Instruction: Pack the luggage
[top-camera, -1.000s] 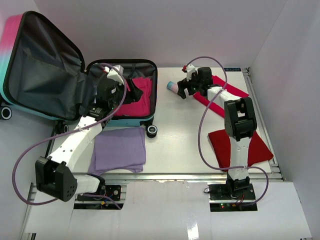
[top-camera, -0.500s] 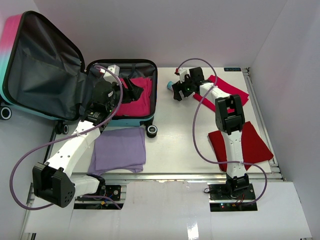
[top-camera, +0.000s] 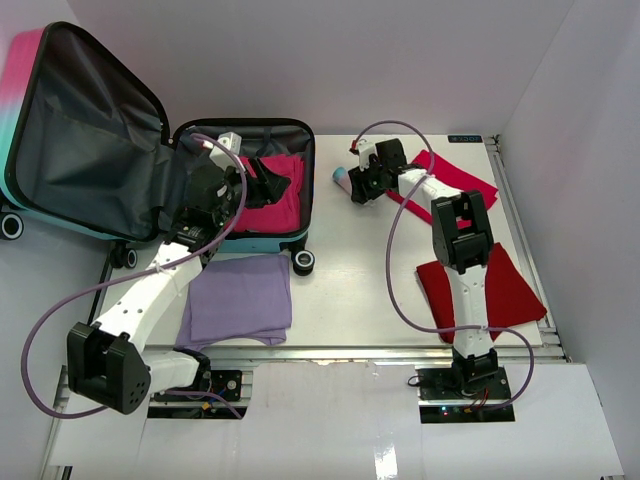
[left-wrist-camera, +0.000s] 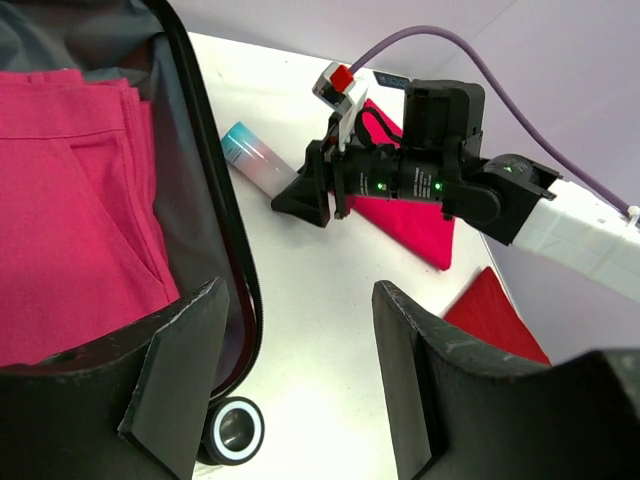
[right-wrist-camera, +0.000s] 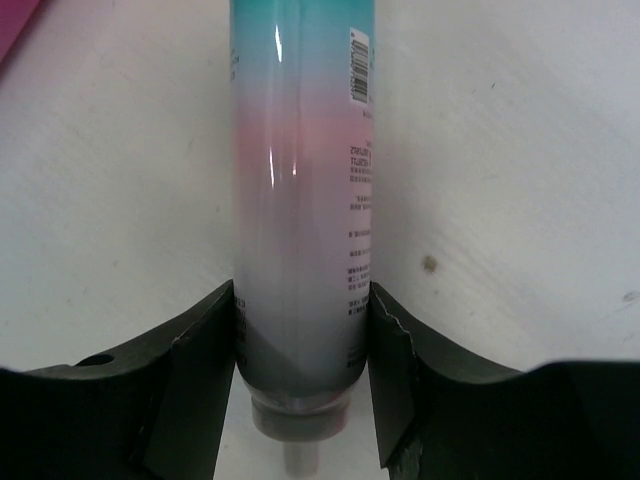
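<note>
The luggage (top-camera: 80, 130) lies open at the back left, its pink-to-teal lid propped up and its dark grey lining showing. Folded pink clothes (top-camera: 283, 205) lie in its base (left-wrist-camera: 70, 190). My left gripper (top-camera: 264, 181) hovers open and empty over the pink clothes in the base. A pink-and-teal tube (top-camera: 341, 176) lies on the table right of the luggage. My right gripper (top-camera: 358, 186) is shut on the tube's cap end (right-wrist-camera: 300, 300), with both fingers touching its sides. The tube (left-wrist-camera: 252, 160) and the right gripper (left-wrist-camera: 305, 195) also show in the left wrist view.
A folded purple cloth (top-camera: 240, 298) lies in front of the luggage. A red cloth (top-camera: 505, 285) lies at the right by the right arm. A crimson cloth (top-camera: 458, 176) lies at the back right. A luggage wheel (top-camera: 303, 263) sticks out onto the table.
My right gripper has moved left to the tube and now has its fingers on it. My left gripper has barely moved over the luggage base.
</note>
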